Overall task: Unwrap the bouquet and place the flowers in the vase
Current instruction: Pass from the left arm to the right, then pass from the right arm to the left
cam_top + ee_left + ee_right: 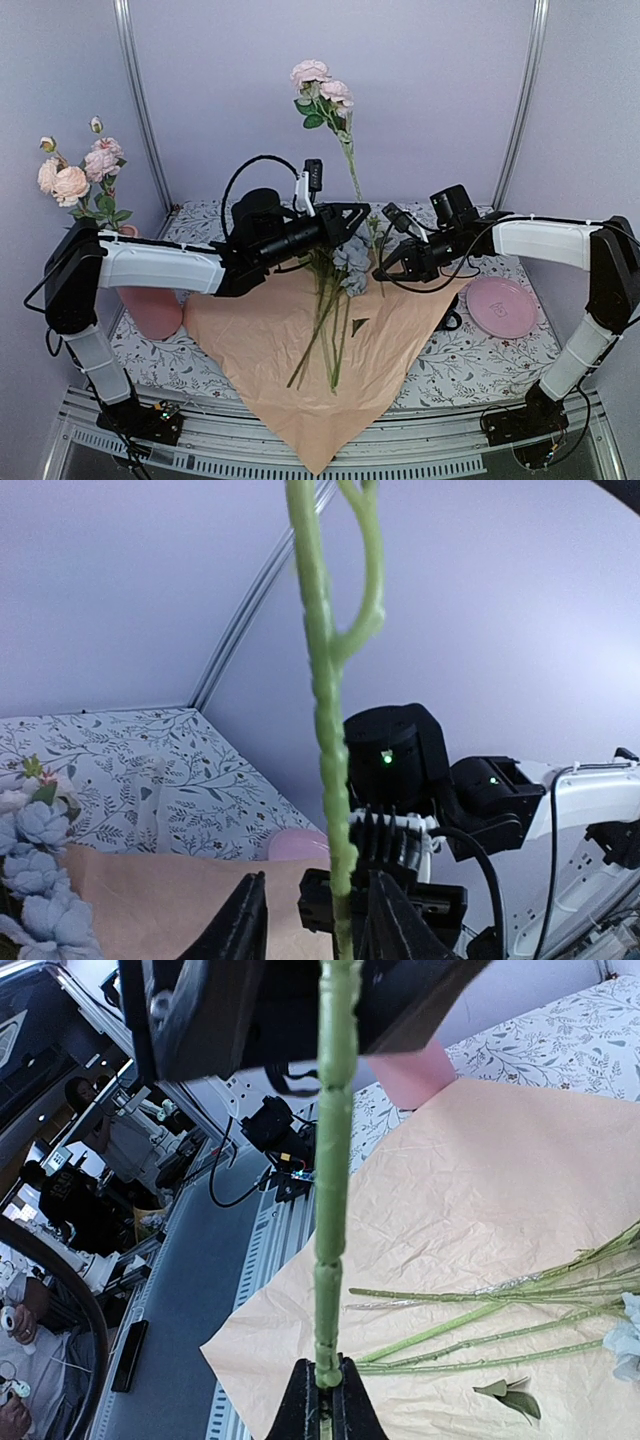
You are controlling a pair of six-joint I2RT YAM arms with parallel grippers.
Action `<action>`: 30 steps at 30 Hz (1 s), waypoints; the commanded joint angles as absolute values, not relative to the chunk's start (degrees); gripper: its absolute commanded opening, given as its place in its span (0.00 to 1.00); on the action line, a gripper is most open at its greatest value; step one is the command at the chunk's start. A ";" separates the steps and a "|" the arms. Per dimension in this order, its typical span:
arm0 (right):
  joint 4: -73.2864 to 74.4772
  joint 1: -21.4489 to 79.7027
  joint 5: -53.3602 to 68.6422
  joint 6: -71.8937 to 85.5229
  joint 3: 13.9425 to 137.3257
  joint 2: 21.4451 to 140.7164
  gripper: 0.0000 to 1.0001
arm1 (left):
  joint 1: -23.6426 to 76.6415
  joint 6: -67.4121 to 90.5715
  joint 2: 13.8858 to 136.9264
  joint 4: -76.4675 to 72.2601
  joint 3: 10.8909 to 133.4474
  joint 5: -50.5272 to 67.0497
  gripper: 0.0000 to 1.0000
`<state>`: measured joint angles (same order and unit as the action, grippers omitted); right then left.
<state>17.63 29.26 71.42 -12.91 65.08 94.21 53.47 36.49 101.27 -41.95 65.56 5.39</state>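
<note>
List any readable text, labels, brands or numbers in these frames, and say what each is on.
None is readable in any view.
The pink plate has a faint mark at its centre, too small to tell if it is lettering.
The tablecloth carries only a floral print, no words.

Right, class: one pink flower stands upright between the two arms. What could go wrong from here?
1. The right fingers pinch only the stem's bottom tip, so the tall pink flower could tilt or slip.
2. The vase stands far left, beyond the left arm, so carrying it across might cause a collision.
</note>
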 commanded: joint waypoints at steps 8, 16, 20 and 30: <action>17.73 30.66 68.66 -16.79 62.90 93.31 0.00 | 47.14 37.72 97.72 -40.76 66.79 3.83 0.47; 18.11 31.28 68.09 -16.88 63.22 94.43 0.00 | 45.21 38.34 96.25 -41.09 66.75 3.45 0.47; 18.03 31.63 65.27 -16.83 63.33 94.65 0.00 | 44.82 38.90 96.24 -41.26 67.12 4.18 0.44; 17.56 32.28 53.52 -16.40 63.44 95.06 0.00 | 44.65 39.08 96.19 -41.78 68.04 4.92 0.45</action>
